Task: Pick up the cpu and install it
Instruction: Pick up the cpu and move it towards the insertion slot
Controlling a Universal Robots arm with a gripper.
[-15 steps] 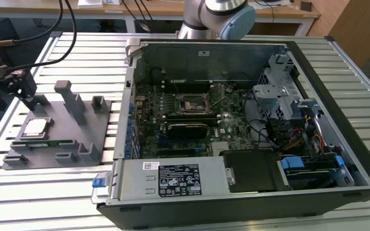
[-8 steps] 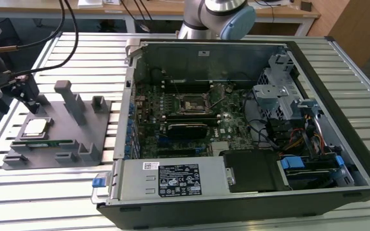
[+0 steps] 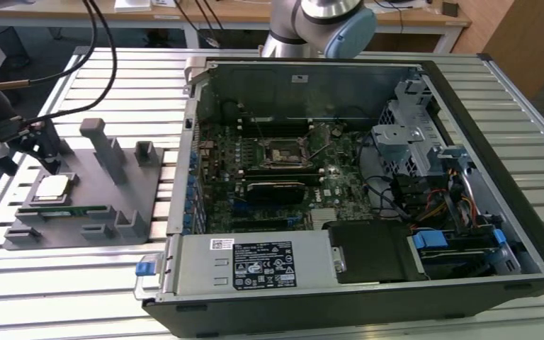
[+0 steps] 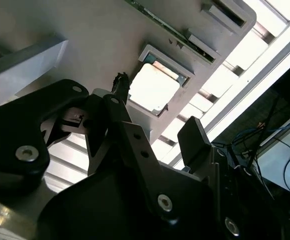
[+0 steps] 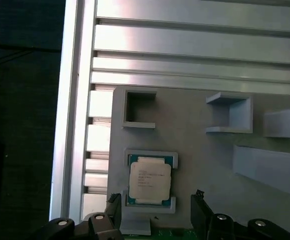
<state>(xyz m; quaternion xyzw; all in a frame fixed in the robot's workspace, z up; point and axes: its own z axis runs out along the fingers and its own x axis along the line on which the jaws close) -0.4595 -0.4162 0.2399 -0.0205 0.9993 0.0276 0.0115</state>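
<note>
The cpu (image 3: 53, 188) is a small square chip with a pale metal top, lying flat in its nest on the grey fixture (image 3: 88, 185) at the exterior view's left. My gripper (image 3: 49, 160) hangs just above it, open and holding nothing. In the first wrist view the cpu (image 5: 149, 180) lies between the two black fingertips (image 5: 199, 201), with clear gaps on both sides. The second wrist view shows the cpu (image 4: 153, 88) bright in its frame, beyond the gripper (image 4: 157, 114).
An open computer case (image 3: 461, 92) lies at the exterior view's right, its motherboard socket (image 3: 282, 152) exposed. A green memory stick (image 3: 69, 210) sits in the fixture near the cpu, and upright grey posts (image 3: 102, 145) stand beside the gripper. Everything rests on a slatted metal table (image 3: 111, 78).
</note>
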